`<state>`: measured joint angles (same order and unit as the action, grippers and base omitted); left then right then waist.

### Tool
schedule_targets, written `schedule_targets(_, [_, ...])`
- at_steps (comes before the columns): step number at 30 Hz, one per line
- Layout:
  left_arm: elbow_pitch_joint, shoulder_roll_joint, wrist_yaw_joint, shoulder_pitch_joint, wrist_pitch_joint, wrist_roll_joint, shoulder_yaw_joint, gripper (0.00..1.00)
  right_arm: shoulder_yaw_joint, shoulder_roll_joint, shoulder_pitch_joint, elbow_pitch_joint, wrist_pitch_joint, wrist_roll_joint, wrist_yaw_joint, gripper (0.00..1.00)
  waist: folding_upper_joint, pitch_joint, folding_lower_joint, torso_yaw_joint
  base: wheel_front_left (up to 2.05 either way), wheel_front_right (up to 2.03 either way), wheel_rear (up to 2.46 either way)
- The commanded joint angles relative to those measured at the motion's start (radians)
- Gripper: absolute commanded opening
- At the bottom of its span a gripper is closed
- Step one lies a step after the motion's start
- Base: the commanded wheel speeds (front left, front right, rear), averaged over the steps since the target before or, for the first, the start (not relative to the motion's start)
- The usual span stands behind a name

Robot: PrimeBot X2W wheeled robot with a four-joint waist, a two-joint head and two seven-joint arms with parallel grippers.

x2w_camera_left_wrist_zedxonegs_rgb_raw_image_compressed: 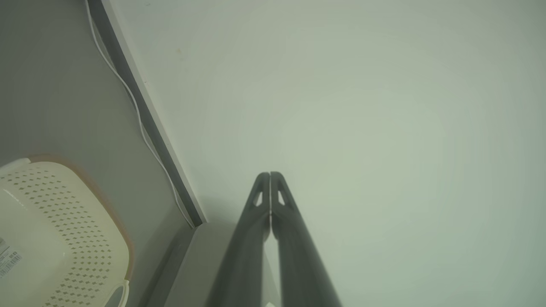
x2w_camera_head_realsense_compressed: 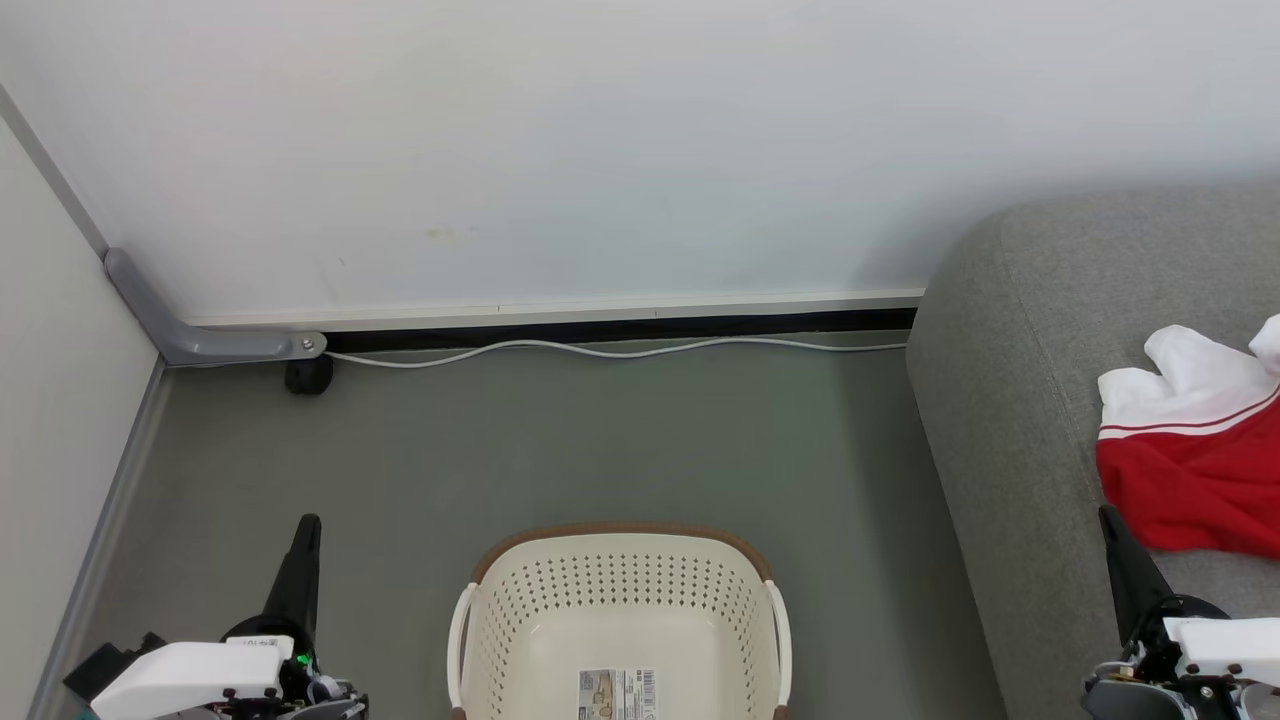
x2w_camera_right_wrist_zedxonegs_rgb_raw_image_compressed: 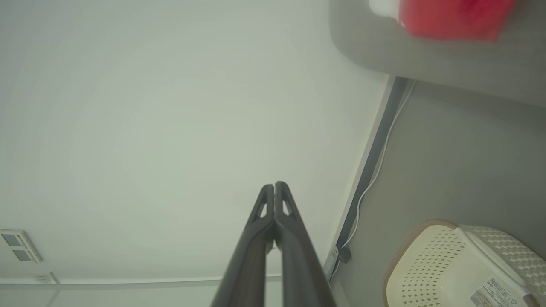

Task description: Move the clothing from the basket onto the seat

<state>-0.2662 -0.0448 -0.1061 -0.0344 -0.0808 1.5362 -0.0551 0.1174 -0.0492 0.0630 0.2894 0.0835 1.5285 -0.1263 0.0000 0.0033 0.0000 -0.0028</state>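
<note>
On the floor: the laundry basket (x2w_camera_head_realsense_compressed: 620, 590) stands near the bottom edge of the head view, between the two arms and well apart from the wall (x2w_camera_head_realsense_compressed: 640, 150). Its pale bottom shows bare around a label.
Basket label (x2w_camera_head_realsense_compressed: 617, 693): a paper sticker with a barcode and small print, too small to read.
Clothing (x2w_camera_head_realsense_compressed: 1190, 470): a red garment with a white sleeve and thin stripes lies crumpled on top of the sofa, back from its rounded end and running off the right edge of the head view. No lettering on it can be read.
Sofa (x2w_camera_head_realsense_compressed: 1000, 400): grey woven upholstery, standing right of the basket with bare floor between them.
Left claw (x2w_camera_head_realsense_compressed: 308, 522): clenched on nothing. Its fingers (x2w_camera_left_wrist_zedxonegs_rgb_raw_image_compressed: 256, 221) lie pressed together along their tips and point at the wall. It hangs left of the basket and apart from it.
Right claw (x2w_camera_head_realsense_compressed: 1108, 515): clenched on nothing. Its fingers (x2w_camera_right_wrist_zedxonegs_rgb_raw_image_compressed: 294, 238) meet at the tips and point at the wall. It hangs over the sofa, with its tip just beside the garment's lower edge.
Along the wall's foot: a white cable (x2w_camera_head_realsense_compressed: 600, 350) runs from a grey bracket (x2w_camera_head_realsense_compressed: 200, 340) in the floor's left corner to the sofa.
</note>
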Motion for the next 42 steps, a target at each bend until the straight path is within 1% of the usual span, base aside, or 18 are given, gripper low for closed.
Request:
schedule_targets(1, [0.023, -0.014, -0.013, -0.063, -0.008, 0.028, -0.038, 0.0, -0.014, -0.006, 0.044, -0.038, 0.016, 0.029, -0.004, 0.0, 0.0, 0.0, 0.0, 0.001, 0.0, 0.0, 0.0])
schedule_targets(6, [0.021, -0.014, -0.025, -0.073, -0.023, 0.082, -0.047, 0.0, -0.003, -0.001, 0.045, -0.045, 0.031, 0.079, -0.004, 0.0, 0.0, 0.0, 0.0, 0.003, 0.0, 0.0, 0.0])
schedule_targets(42, [0.021, -0.011, -0.025, -0.073, -0.027, 0.078, -0.052, 0.0, -0.003, -0.001, 0.045, -0.045, 0.031, 0.079, -0.004, 0.0, 0.0, 0.0, 0.0, 0.003, 0.0, 0.0, 0.0])
